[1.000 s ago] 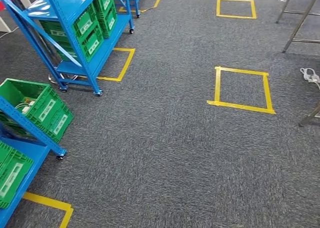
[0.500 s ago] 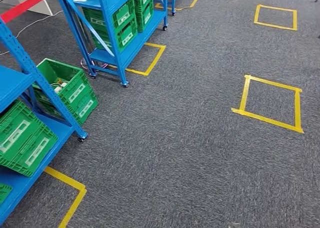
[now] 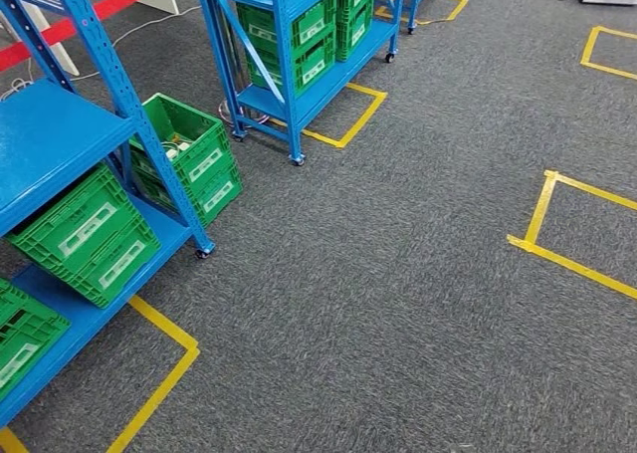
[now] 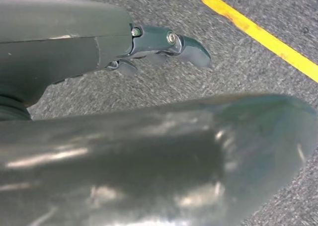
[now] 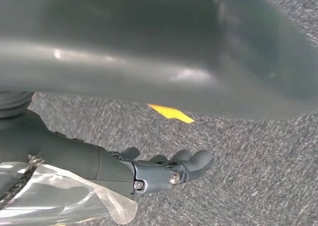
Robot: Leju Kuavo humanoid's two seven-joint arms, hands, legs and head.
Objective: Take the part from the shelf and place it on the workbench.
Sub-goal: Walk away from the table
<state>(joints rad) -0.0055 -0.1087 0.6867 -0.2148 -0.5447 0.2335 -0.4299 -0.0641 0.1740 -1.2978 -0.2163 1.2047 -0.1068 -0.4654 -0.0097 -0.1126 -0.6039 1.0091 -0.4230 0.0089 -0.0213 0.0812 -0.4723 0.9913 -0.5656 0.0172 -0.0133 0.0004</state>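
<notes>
The near blue shelf [image 3: 60, 134] stands at the left and carries green crates [image 3: 87, 234]. An open green crate [image 3: 197, 159] at its far end has small pale items [image 3: 171, 150] inside, too small to identify. A second blue shelf [image 3: 289, 65] with more green crates stands further back. My left hand [image 4: 161, 42] hangs over the grey carpet with its fingers stretched out and holds nothing. My right hand [image 5: 165, 170] also hangs over the carpet, fingers straight and empty. A clear plastic film [image 5: 63, 198] lies by its wrist.
Grey carpet covers the floor ahead. Yellow tape outlines mark it: one by the near shelf [image 3: 161, 373], one by the second shelf [image 3: 353, 119], and one at the right [image 3: 555, 254]. The shelves stand on small castors [image 3: 201, 252].
The whole picture has slid to the right, so the camera has turned left. The shelves now take up more of the left side and look closer.
</notes>
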